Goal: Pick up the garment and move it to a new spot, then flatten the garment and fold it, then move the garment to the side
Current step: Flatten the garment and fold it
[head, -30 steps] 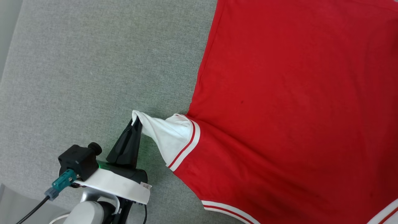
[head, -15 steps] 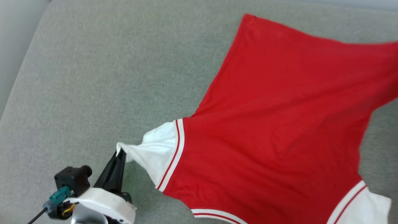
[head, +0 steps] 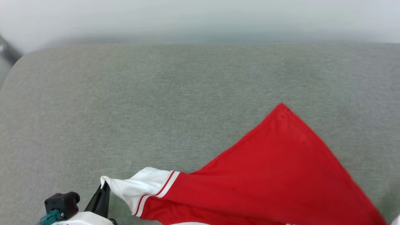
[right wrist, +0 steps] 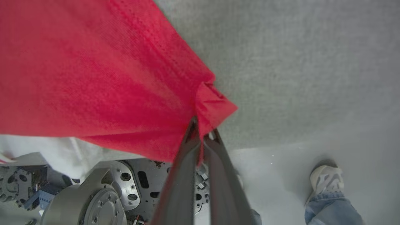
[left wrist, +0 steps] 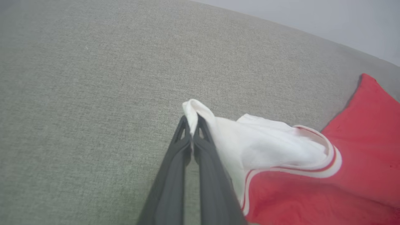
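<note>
red garment (head: 275,175) in left claw (left wrist: 191,121) and right claw (right wrist: 201,130)

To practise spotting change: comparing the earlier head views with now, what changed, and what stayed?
The garment, spread wide before, is now drawn into a taut triangle; the head camera shifted too. The right gripper has closed on a red corner. The left gripper still clamps the white sleeve.

free: cushion (head: 125,93) left and far, seemingly | blocked: garment (head: 281,181) lower right
</note>
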